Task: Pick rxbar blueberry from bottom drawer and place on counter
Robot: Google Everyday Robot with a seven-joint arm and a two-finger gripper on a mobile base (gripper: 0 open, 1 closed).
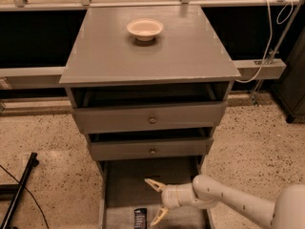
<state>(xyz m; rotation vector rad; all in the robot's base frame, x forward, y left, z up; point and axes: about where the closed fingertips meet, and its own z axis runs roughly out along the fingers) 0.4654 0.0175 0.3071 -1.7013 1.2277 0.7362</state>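
Note:
The rxbar blueberry (140,218) is a small dark bar with white print lying in the bottom drawer (125,185), near the frame's bottom edge, partly cut off. My gripper (155,201) is open inside the drawer, just right of the bar, its two pale fingers spread one above the other and pointing left. It holds nothing. The white arm comes in from the lower right. The counter (181,51) is the grey cabinet top above.
A cream bowl (145,29) stands at the back of the counter. Two upper drawers with round knobs (152,120) are slightly pulled out above the bottom drawer. A black pole (19,190) lies on the speckled floor at left. A white cable (267,37) hangs at right.

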